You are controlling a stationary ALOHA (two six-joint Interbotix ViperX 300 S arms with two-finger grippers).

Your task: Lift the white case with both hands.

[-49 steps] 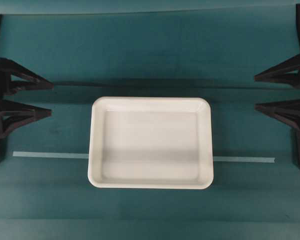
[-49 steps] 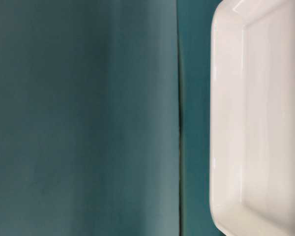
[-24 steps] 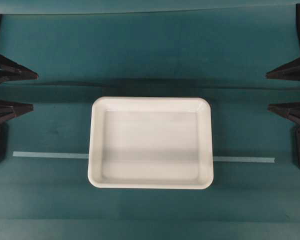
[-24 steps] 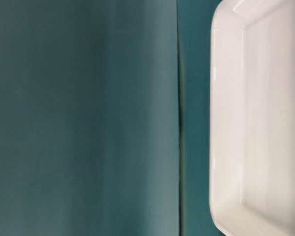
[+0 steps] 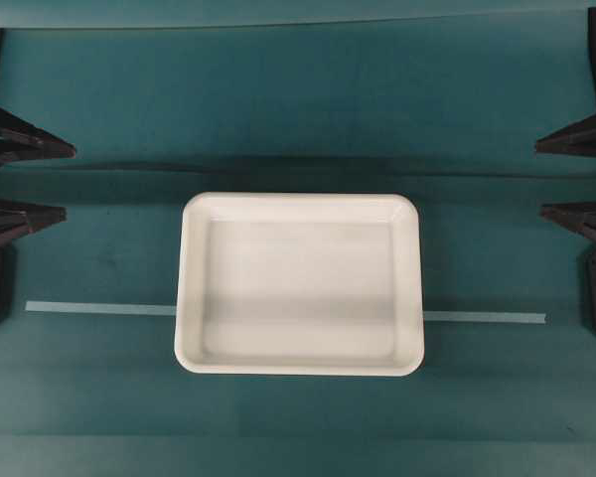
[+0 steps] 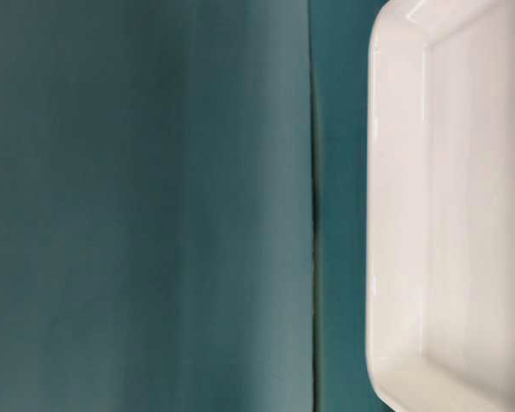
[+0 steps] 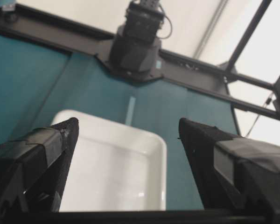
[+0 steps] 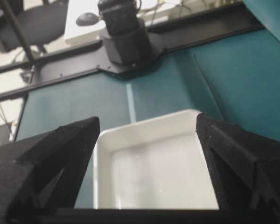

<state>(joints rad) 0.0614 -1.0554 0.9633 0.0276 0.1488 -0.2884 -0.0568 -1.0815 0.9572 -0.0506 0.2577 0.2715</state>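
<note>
The white case [image 5: 300,288] lies flat on the teal cloth in the middle of the overhead view, empty, with its glossy bottom showing. My left gripper [image 5: 68,181] is at the far left edge, open, its two pointed fingers aimed at the case from well away. My right gripper [image 5: 539,179] mirrors it at the far right edge, open and equally distant. The left wrist view shows the case [image 7: 116,172] ahead, between the spread fingers of the left gripper [image 7: 128,126]. In the right wrist view the case [image 8: 154,163] sits framed by the right gripper [image 8: 148,119]. Neither gripper touches it.
A thin pale tape strip [image 5: 99,308] runs across the cloth and passes under the case. A seam in the cloth [image 6: 312,215] lies beside the case's rim [image 6: 395,215]. The opposite arm's base [image 7: 137,42] and a black frame rail stand beyond the case.
Both grippers have drawn back outward toward the edges of the overhead view, the right one a little further in the last half second. The case has not moved.
</note>
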